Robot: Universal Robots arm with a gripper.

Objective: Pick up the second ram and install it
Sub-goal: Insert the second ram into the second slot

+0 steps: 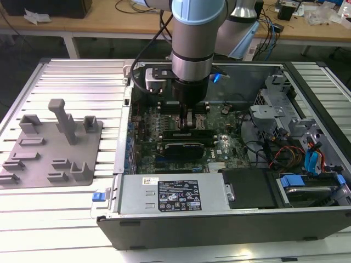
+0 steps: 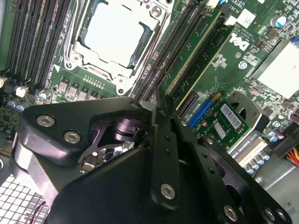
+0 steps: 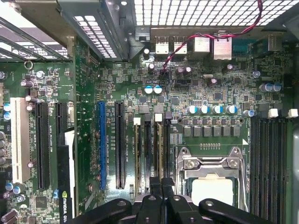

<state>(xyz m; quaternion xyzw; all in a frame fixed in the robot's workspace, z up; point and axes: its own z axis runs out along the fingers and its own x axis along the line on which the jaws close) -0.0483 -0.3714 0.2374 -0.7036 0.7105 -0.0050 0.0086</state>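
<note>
Gripper (image 2: 155,106) above thin green second ram (image 2: 192,51)

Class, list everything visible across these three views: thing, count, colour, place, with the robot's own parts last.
slatted table: one, silver, under everything.
computer case: one, dark grey, open on the table.
holder tray: one, grey, on the table at the exterior view's left of the case.
motherboard: one, green, inside the case.
CPU socket: one, silver, on the motherboard.
second ram: one, green, in a slot beside the socket.
other RAM stick: one, green, in a slot alongside it.
expansion card: one, black, across the motherboard.
power supply: one, grey, inside the case, nearest the exterior camera.
arm: one, grey and blue, above the case.
gripper: one, black, at the second ram's middle.
</note>
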